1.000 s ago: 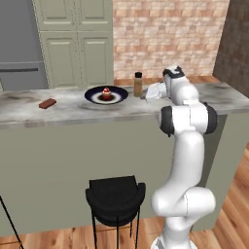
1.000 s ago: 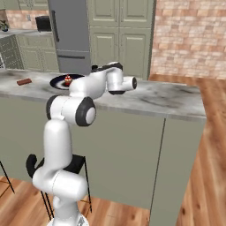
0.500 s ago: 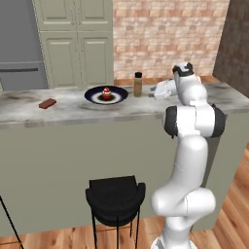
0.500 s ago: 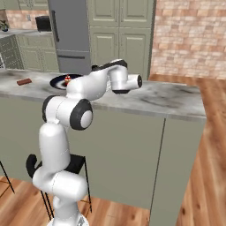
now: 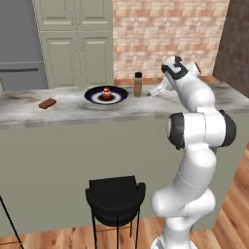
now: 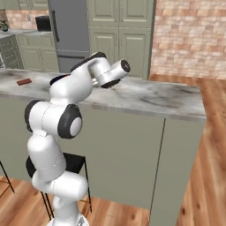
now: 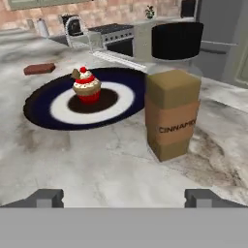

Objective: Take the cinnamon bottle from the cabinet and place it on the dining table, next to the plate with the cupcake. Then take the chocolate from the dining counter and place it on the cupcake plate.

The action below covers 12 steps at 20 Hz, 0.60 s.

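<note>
The cinnamon bottle [image 5: 138, 84] stands upright on the marble dining table [image 5: 73, 113], just right of the dark plate [image 5: 116, 97] that holds the cupcake [image 5: 106, 92]. My gripper [image 5: 152, 92] hovers a short way right of the bottle, open and holding nothing. The chocolate [image 5: 47, 103] lies flat on the same top, left of the plate. In the hand view the bottle [image 7: 173, 104] is close ahead and the fingertips [image 7: 46, 197] are spread wide at the bottom. Behind it are the plate [image 7: 48, 109], the cupcake [image 7: 87, 86] and the chocolate [image 7: 39, 69]. The chocolate [image 6: 24, 81] also appears at the far left of the right base view.
A black stool [image 5: 115, 194] stands in front of the counter base, beside the arm. Behind the counter are a grey fridge [image 5: 19, 48], tall sage pantry doors [image 5: 80, 44] and a brick wall [image 5: 165, 34]. A stove [image 7: 111, 41] is far back in the hand view.
The hand has drawn back a little from the bottle and the forearm has swung up and to the right. The bottle, plate and chocolate have stayed put.
</note>
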Available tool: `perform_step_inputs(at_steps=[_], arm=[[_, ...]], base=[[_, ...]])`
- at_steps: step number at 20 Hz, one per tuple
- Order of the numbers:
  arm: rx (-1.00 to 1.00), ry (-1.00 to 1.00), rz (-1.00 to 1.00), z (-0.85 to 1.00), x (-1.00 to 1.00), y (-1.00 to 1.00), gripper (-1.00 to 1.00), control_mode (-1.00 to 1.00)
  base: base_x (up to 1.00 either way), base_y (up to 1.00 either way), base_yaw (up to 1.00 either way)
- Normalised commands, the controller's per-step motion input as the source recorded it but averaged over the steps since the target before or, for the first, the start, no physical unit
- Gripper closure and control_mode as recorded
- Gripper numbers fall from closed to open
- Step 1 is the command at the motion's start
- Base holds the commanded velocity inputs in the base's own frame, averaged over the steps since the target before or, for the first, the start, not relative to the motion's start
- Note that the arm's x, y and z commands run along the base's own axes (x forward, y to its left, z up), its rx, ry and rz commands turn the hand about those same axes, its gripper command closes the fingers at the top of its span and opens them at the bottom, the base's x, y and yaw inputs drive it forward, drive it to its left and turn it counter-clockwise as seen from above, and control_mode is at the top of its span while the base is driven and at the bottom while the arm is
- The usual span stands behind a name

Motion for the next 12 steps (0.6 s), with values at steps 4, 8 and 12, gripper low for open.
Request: perform_step_inputs(at_steps=[4, 8, 12], arm=[[-0.25, 0.09, -0.14, 0.00, -0.62, 0.07, -1.00, -1.00], [-0.20, 0.01, -0.09, 0.00, -0.70, 0.03, -1.00, -1.00], [-0.01, 0.00, -0.19, 0.00, -0.71, 0.01, -1.00, -1.00]], base=[[0.00, 0.00, 0.00], [0.00, 0.00, 0.00], [0.00, 0.00, 0.00]])
